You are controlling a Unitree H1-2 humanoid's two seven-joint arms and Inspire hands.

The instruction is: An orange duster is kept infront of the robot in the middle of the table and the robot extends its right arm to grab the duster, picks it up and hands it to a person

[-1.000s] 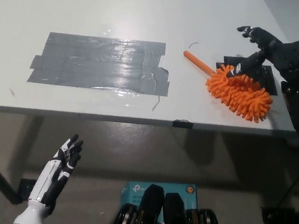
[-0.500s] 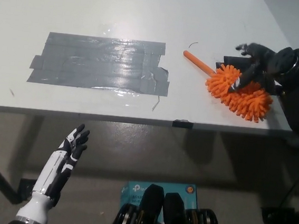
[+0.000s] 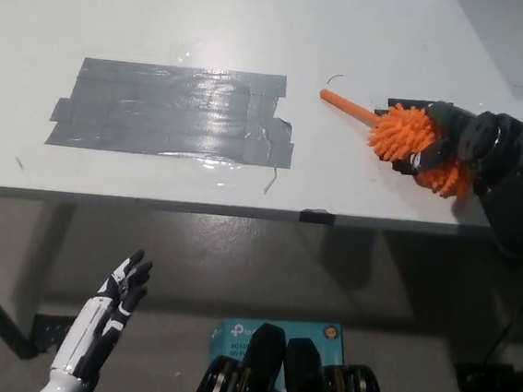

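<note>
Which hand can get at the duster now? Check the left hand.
Probably not the left hand: it hangs open below the table edge. The right hand is already closed around the duster.

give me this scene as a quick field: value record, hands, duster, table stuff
right hand: black right hand on the table's right side, closed around the duster head
duster: orange duster, handle pointing up-left, lying on the table
left hand: white left hand below the table edge, lower left, fingers apart, holding nothing
table: white table
tape: grey tape patch left of the duster
person: none in view
</note>
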